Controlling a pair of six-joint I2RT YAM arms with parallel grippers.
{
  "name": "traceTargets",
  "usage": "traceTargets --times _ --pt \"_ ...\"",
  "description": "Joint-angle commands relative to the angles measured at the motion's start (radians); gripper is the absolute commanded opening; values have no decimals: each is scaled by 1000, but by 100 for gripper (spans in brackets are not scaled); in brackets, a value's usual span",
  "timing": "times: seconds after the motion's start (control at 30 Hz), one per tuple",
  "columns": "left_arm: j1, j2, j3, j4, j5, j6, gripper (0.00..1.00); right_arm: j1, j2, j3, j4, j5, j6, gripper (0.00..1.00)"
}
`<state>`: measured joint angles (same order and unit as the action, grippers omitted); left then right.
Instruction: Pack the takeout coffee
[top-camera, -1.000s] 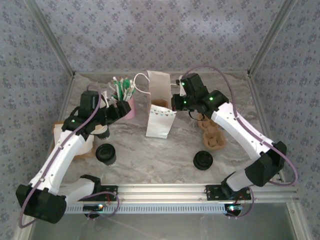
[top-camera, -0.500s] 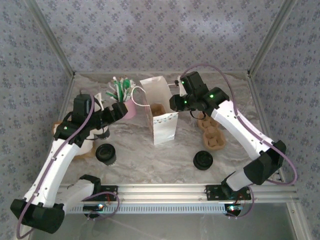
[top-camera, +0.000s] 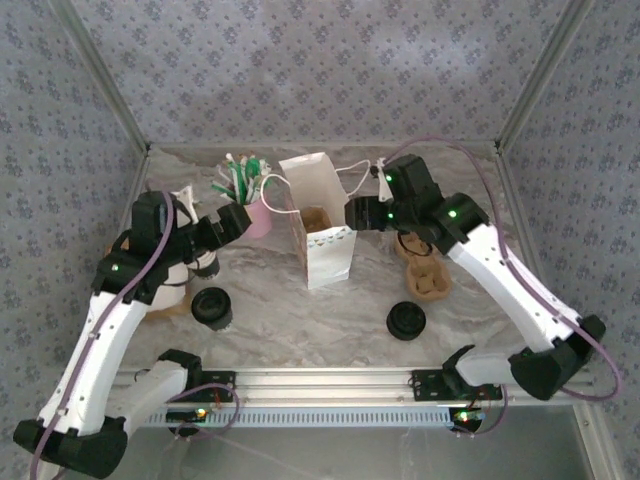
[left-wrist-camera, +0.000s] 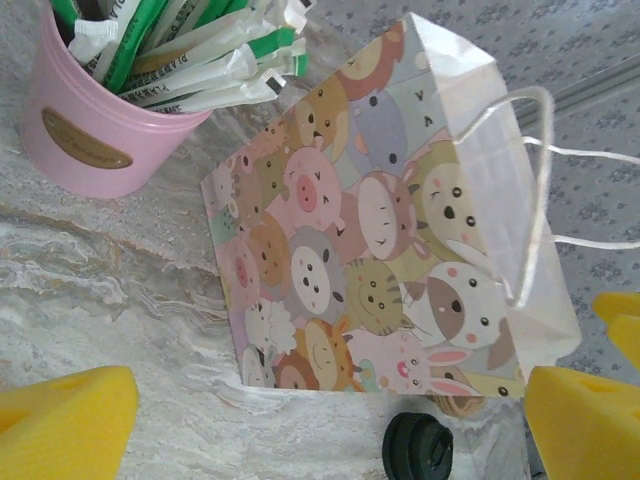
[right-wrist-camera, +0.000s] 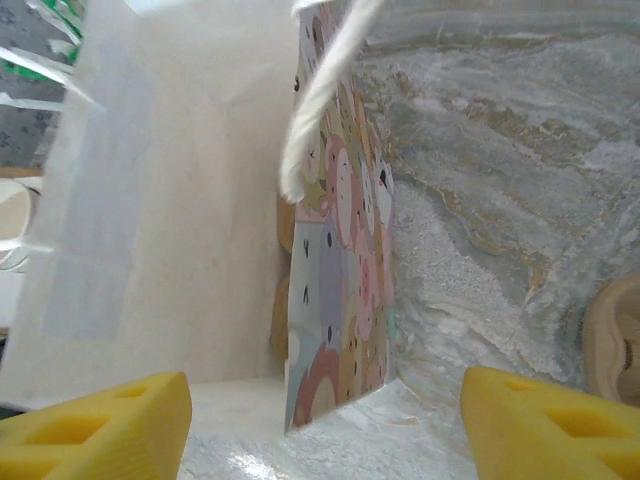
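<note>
Black-lidded takeout coffee (top-camera: 211, 307) upright, lid up, axis vertical; left claw (top-camera: 238, 219) wide; right claw (top-camera: 358, 213) wide; both empty

bright, even light (soft shadows), wrist views slightly hazy.
</note>
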<state>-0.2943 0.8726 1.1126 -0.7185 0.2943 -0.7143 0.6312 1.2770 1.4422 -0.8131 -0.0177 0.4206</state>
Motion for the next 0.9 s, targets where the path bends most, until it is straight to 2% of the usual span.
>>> traceTargets --times 0.0,0.13,0.27,0.43,0.57,0.67,0.87 --pt "1 -42 35 -41 -26 22 100 31 -66 -31 -35 45 20 76" --pt "1 -105 41 -71 -79 32 99 120 -117 -60 -59 81 33 83" --pt "1 -167 47 -111 -133 46 100 261 -128 -57 -79 131 43 87" --pt "1 -220 52 -152 -186 63 100 430 -88 -18 -75 167 42 90" --pt "1 -224 62 -188 -200 79 99 538 -3 44 -64 176 5 97" --pt "1 -245 66 -197 -211 80 100 585 88 97 -56 159 -24 100" --pt "1 -325 82 -217 -267 106 100 604 272 215 -5 22 -63 100"
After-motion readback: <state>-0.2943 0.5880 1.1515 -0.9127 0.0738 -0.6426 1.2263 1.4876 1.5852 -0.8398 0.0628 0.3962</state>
